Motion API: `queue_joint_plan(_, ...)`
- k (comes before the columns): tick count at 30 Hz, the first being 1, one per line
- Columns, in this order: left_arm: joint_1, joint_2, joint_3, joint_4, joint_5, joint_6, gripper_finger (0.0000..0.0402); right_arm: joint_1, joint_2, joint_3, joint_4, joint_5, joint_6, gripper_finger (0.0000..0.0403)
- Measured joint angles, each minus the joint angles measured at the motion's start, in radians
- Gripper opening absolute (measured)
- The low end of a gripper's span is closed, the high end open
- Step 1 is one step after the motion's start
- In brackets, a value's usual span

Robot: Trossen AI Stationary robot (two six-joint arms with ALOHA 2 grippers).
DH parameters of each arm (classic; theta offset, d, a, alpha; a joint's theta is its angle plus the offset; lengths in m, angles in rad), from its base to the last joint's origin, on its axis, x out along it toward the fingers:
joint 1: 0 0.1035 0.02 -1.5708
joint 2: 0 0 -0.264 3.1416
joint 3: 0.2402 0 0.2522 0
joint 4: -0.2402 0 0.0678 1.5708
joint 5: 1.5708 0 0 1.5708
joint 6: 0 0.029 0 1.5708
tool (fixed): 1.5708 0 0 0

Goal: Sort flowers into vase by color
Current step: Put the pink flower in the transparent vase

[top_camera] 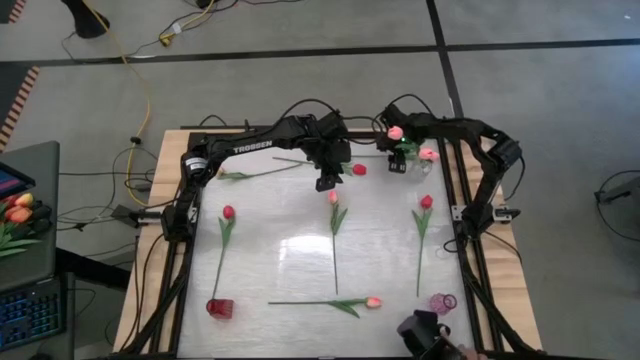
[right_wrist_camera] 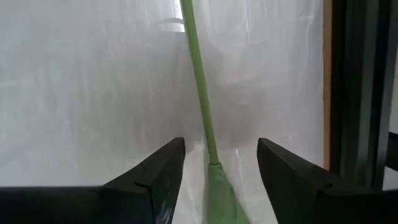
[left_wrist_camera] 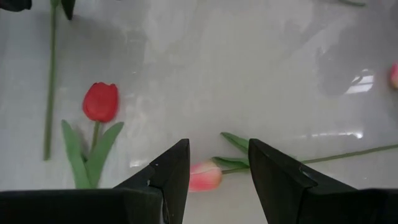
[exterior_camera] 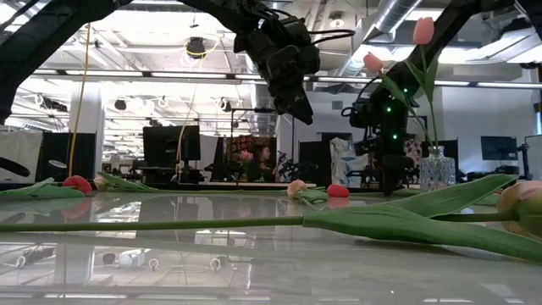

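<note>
left gripper (left_wrist_camera: 217,180): up over the table's far middle, pointing down, open, holding nothing
right gripper (right_wrist_camera: 221,180): by the clear vase (top_camera: 398,163), open around a green stem (right_wrist_camera: 198,74), not squeezing

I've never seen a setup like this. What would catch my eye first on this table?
Probably the tulips laid out singly on the shiny white table, such as the red one on the left and a pale pink one near the front edge. At the far right corner, two pink tulips stand upright in a clear vase. Over the far middle hangs the dark left gripper, fingers open.
</note>
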Motion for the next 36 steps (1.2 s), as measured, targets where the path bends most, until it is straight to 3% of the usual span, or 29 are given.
queue_joint_plan(17,-0.001,0.0,0.0,-0.021,0.017,-0.012,0.0151,0.053,-0.001,0.026,-0.022,0.062,0.006,0.0019)
queue_joint_plan(21,-0.001,0.0,0.0,-0.021,0.017,-0.009,0.0151,0.055,-0.03,0.054,-0.02,0.08,0.007,0.0014)
queue_joint_plan(28,-0.001,0.0,0.0,-0.034,0.018,-0.005,0.0151,0.061,-0.035,0.139,-0.028,0.119,0.027,0.0045)
queue_joint_plan(36,-0.001,0.0,0.0,-0.121,0.016,0.036,0.0151,0.063,-0.035,0.254,-0.051,0.12,0.036,0.0021)
